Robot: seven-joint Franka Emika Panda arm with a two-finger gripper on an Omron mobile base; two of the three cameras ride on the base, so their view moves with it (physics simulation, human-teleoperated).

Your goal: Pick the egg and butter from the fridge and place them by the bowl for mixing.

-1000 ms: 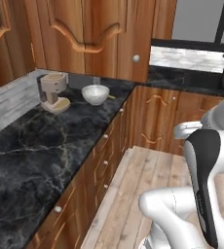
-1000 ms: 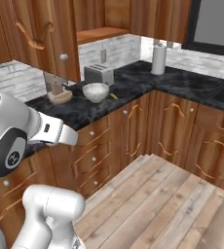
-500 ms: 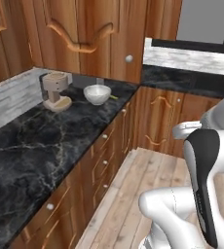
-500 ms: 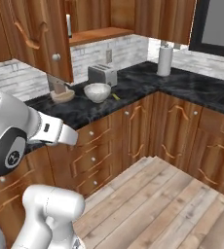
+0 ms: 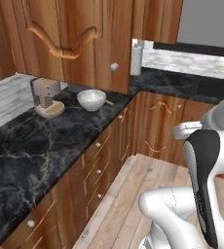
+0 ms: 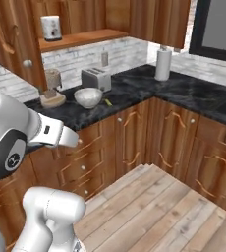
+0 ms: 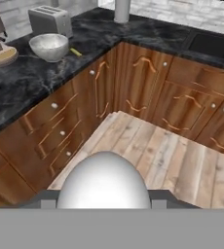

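A white egg [image 7: 103,180] sits low in the hand view, with my gripper [image 7: 103,198] shut on it and a dark finger on each side. The hand hangs over the wooden floor in front of the corner cabinets. The round white bowl [image 5: 91,99] [image 6: 88,96] [image 7: 49,46] stands on the black marble counter [image 5: 31,146]. The butter [image 7: 75,51] [image 6: 107,102], a thin yellow bar, lies on the counter just right of the bowl. The fridge is out of view.
A brown coffee machine [image 5: 46,96] [image 6: 52,91] stands left of the bowl and a toaster [image 6: 96,78] [image 7: 49,20] behind it. A paper towel roll [image 6: 162,64] is in the far corner and a sink [image 7: 211,46] on the right counter. The plank floor [image 6: 149,206] lies between the cabinets.
Both base views have shifted as the base moved along the counter toward the corner. Bowl, coffee machine and toaster keep their places on the counter.
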